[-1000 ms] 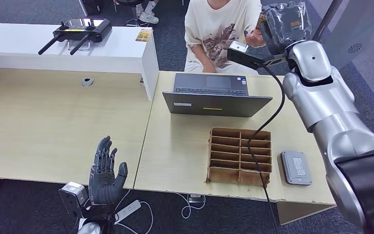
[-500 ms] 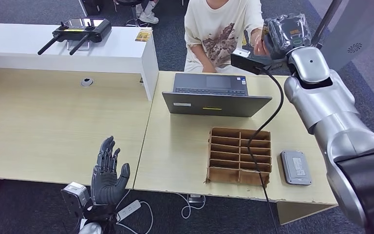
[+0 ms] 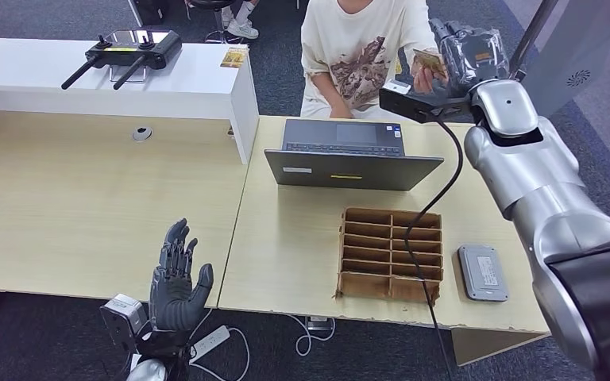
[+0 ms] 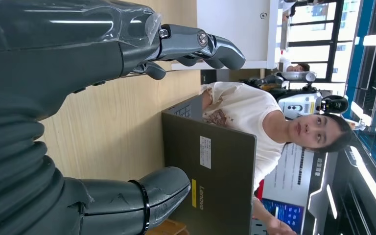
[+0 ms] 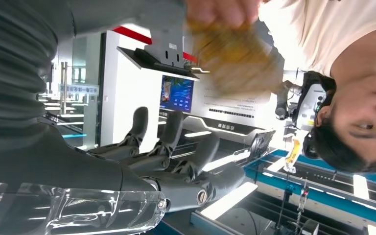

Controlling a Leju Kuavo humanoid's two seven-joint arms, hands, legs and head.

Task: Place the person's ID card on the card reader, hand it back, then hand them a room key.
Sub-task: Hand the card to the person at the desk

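Across the desk in the head view, the right hand (image 3: 467,49) has released the card to the person's hand (image 3: 422,77), which now holds the ID card (image 3: 429,61) up beside it, so the handover has just happened; the card reader (image 3: 482,272) waits near the cardboard organizer (image 3: 391,254). Up close in the right wrist view, the card (image 5: 237,58) blurs just beyond the spread, empty fingers (image 5: 186,166), while the left wrist view shows the left hand (image 4: 78,112) open and idle.

My right hand (image 3: 465,49) sits a little further right and lower than a second ago, fingers spread. The person's hand (image 3: 422,75) now holds the ID card (image 3: 429,61) up beside it — clear of my fingers. My left hand (image 3: 176,279) drifts slightly right.
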